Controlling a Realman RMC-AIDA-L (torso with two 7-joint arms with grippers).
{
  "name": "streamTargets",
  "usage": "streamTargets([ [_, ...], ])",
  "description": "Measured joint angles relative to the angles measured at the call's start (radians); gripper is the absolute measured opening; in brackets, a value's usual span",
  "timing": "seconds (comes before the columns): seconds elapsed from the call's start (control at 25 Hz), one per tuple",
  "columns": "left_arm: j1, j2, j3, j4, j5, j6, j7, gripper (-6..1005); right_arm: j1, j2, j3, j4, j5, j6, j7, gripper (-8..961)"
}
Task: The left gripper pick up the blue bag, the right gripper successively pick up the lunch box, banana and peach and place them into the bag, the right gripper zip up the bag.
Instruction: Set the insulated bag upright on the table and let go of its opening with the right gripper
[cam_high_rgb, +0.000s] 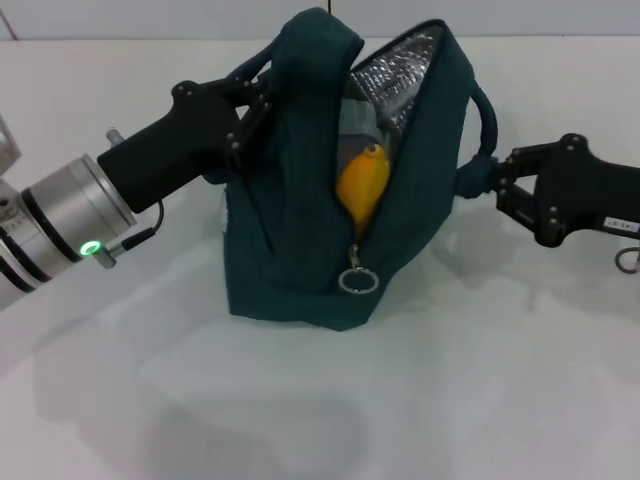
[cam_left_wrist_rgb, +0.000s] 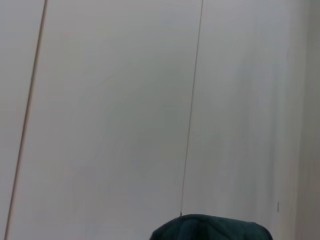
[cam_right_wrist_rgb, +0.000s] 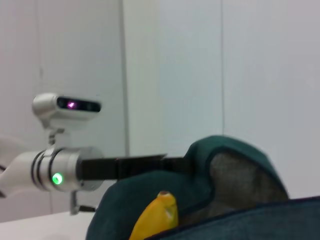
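Observation:
The blue bag (cam_high_rgb: 300, 240) stands on the white table, its zipper open and its silver lining (cam_high_rgb: 400, 70) showing. The banana (cam_high_rgb: 362, 185) lies inside, and in the right wrist view the banana (cam_right_wrist_rgb: 157, 217) pokes up within the bag (cam_right_wrist_rgb: 240, 220). A pale grey shape (cam_high_rgb: 353, 135) behind it may be the lunch box; I cannot tell. The peach is out of view. My left gripper (cam_high_rgb: 245, 105) is shut on the bag's left handle. My right gripper (cam_high_rgb: 473, 180) is shut, tips against the bag's right handle (cam_high_rgb: 487, 125). The zipper's ring pull (cam_high_rgb: 357, 281) hangs at the front.
The white table (cam_high_rgb: 480, 380) spreads around the bag, with a pale wall behind. The left wrist view shows only the bag's top (cam_left_wrist_rgb: 210, 227) against the wall. In the right wrist view the left arm's silver wrist (cam_right_wrist_rgb: 60, 170) and its wrist camera (cam_right_wrist_rgb: 67, 106) appear.

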Motion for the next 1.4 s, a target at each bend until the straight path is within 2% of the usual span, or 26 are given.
streamTargets([
  [0.44, 0.002, -0.007, 0.003, -0.07, -0.037, 0.019, 0.075, 117, -0.009, 0.0, 0.122, 0.025, 0.055, -0.055, -0.01, 61],
  [0.68, 0.003, -0.008, 0.013, -0.088, -0.03, 0.046, 0.089, 123, -0.001, -0.005, 0.125, 0.017, 0.071, -0.076, -0.005, 60],
  [0.84, 0.005, -0.01, 0.038, -0.117, -0.036, 0.078, 0.156, 127, 0.005, -0.008, 0.118, 0.023, 0.065, -0.077, -0.002, 59],
  [1.04, 0.007, -0.011, 0.04, -0.135, -0.039, 0.134, 0.192, 319, 0.009, -0.012, 0.117, 0.024, 0.062, -0.103, -0.001, 57],
  [1.24, -0.009, -0.011, 0.041, -0.153, -0.041, 0.13, 0.195, 572, 0.01, -0.01, 0.115, 0.028, 0.052, -0.117, 0.004, 59],
  [1.4, -0.02, -0.011, 0.041, -0.169, -0.041, 0.122, 0.204, 655, 0.011, -0.012, 0.115, 0.063, 0.05, -0.117, 0.014, 72],
])
